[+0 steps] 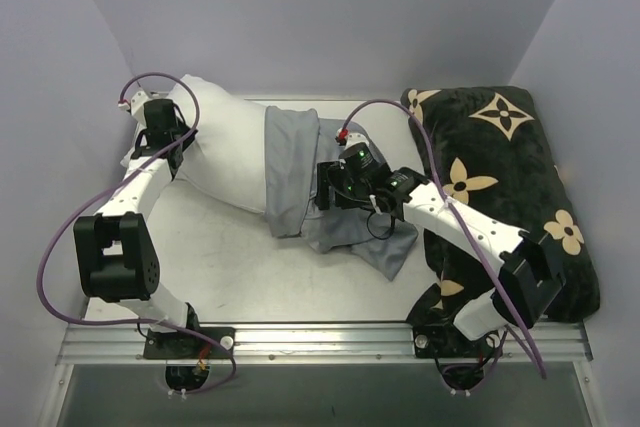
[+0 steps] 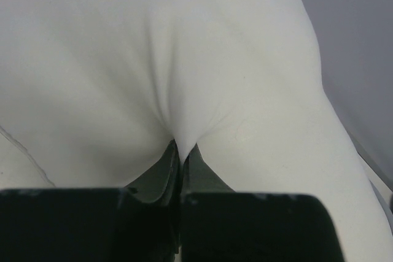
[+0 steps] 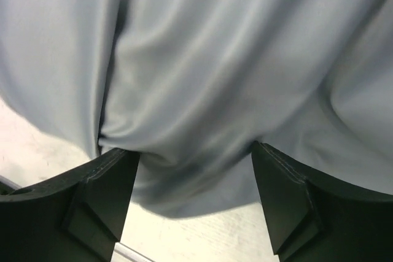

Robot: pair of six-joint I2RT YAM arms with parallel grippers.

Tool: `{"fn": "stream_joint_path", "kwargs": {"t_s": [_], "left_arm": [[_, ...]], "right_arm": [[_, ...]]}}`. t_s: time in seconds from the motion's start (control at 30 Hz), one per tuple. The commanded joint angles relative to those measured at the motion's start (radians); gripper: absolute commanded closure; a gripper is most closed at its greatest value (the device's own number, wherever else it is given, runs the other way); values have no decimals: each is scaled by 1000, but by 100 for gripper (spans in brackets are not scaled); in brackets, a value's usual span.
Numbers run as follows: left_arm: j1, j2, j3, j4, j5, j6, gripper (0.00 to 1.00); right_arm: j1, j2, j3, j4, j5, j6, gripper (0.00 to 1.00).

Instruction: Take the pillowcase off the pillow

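Observation:
The white pillow (image 1: 225, 142) lies at the back left of the table, its right part still inside the grey pillowcase (image 1: 290, 172), which trails in folds toward the middle. My left gripper (image 1: 165, 125) is shut on a pinch of the pillow's white fabric (image 2: 178, 121) at its far left end. My right gripper (image 1: 328, 192) is open, its fingers (image 3: 107, 182) spread on either side of a bulge of the grey pillowcase (image 3: 202, 90), well above the table.
A large black plush cushion (image 1: 510, 187) with tan flower motifs fills the right side, under my right arm. Purple walls close in at the back and sides. A metal rail (image 1: 320, 339) runs along the near edge.

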Motion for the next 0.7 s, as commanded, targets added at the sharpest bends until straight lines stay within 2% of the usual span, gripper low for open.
{"fn": "stream_joint_path", "kwargs": {"t_s": [0.0,0.03,0.07,0.1,0.13,0.2,0.23,0.3,0.5,0.67], "left_arm": [[-1,-13,-10,5,-22,13,100],[1,-15,-8,6,-23,14,100],[1,-15,-8,3,-23,16,100],[2,-15,-5,3,-25,17,100],[4,-16,-5,0,-28,17,100],[10,-19,-5,2,-31,17,100],[15,-19,-5,2,-28,10,100],[48,-19,-1,3,1,-15,100],[91,-4,60,-23,10,-13,100],[123,16,110,-58,18,-6,100]], "right_arm": [[-6,51,-12,98,42,106,28],[-6,54,-22,107,48,118,32],[-7,48,-44,116,53,130,45],[-6,37,-58,121,73,152,53],[-6,5,-72,125,88,164,68],[-10,-38,-118,122,131,180,81],[-16,-82,-133,112,165,187,92],[-33,-127,-167,74,185,195,100],[-197,-314,-291,-2,167,181,100],[-353,-489,-302,-100,177,137,100]]}}
